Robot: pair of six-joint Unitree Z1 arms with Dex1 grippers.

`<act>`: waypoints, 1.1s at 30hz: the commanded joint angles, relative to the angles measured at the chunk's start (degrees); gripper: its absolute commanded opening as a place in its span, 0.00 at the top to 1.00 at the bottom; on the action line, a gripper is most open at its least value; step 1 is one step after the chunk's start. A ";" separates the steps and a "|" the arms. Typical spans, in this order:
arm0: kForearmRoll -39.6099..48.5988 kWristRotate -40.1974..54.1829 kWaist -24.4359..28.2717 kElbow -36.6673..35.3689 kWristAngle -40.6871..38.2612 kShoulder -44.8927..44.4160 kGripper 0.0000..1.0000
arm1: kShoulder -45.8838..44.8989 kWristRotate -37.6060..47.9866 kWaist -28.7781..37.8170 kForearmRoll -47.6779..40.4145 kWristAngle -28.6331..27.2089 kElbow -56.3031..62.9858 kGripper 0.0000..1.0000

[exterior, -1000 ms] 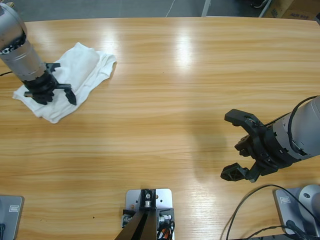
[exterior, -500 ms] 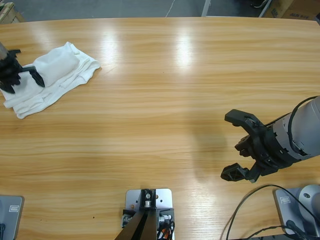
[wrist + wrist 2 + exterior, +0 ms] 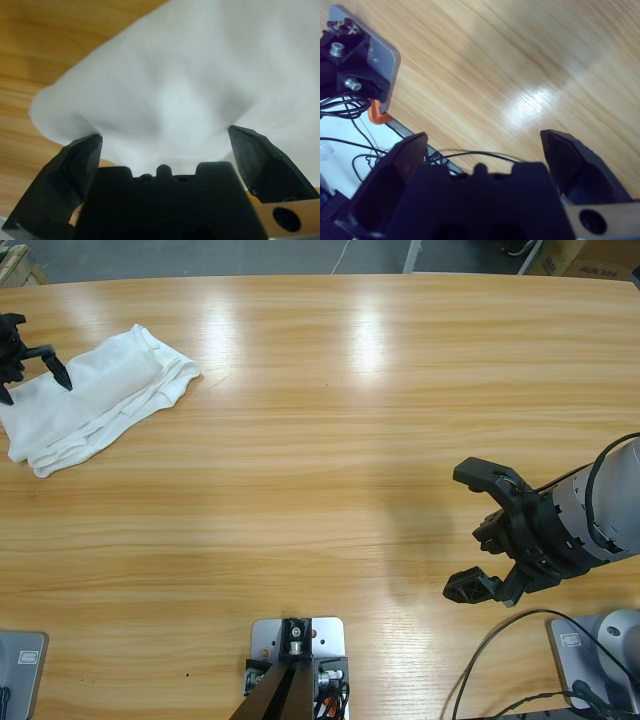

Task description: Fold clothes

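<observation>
**Folded shirt at far left, both hands spread and holding nothing**

Left hand [image 3: 25,365] at the far left edge of the high view, black jaws spread wide, poised at the upper left end of the shirt [image 3: 95,400]. Nothing gripped between the jaws. Seen from the left wrist, same hand [image 3: 165,145] with jaws set far apart and white cloth [image 3: 200,85] filling most of the space ahead, a rounded edge of the cloth lying against bare wood on the left. Cannot tell from either view whether the jaw tips touch the cloth.

Shirt lying folded into a long white bundle, slanted from lower left to upper right, near the table's [image 3: 330,440] far left corner. Thicker folded layer on top toward the upper left, flatter layers spreading to the lower right. No lettering or label showing.

Middle of the table bare wood with two bright light patches near the far edge.

Right hand [image 3: 478,532] low at the right side, well apart from the shirt, jaws wide and holding nothing, over bare wood. From the right wrist, that hand [image 3: 482,150] again wide, facing the table edge, with a grey metal plate [image 3: 382,65], an orange clip [image 3: 377,115] and black cables [image 3: 350,112] beyond it.
</observation>
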 commanded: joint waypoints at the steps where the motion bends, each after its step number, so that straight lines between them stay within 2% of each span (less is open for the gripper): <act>1: -0.42 -1.88 -5.30 4.66 -0.10 1.63 0.00 | -0.98 0.73 0.45 0.12 0.51 0.82 0.08; 3: -3.25 -3.43 -7.29 8.36 -0.47 -1.23 0.00 | -1.07 0.73 0.46 0.09 0.39 0.98 0.08; 9: -11.35 -4.59 -6.62 18.84 -2.12 -1.04 0.00 | -1.91 0.73 0.46 0.12 0.42 1.33 0.08; 16: -13.04 -4.33 -2.98 18.60 -2.12 0.93 0.00 | -2.40 0.73 0.45 0.32 0.55 1.59 0.08; 23: -11.79 -2.48 1.19 12.44 -1.68 3.00 0.00 | -2.60 0.73 0.46 0.74 0.60 1.63 0.08; 33: 0.13 0.66 2.29 -4.98 0.73 9.58 0.00 | -1.95 0.73 0.45 0.83 0.69 0.80 0.08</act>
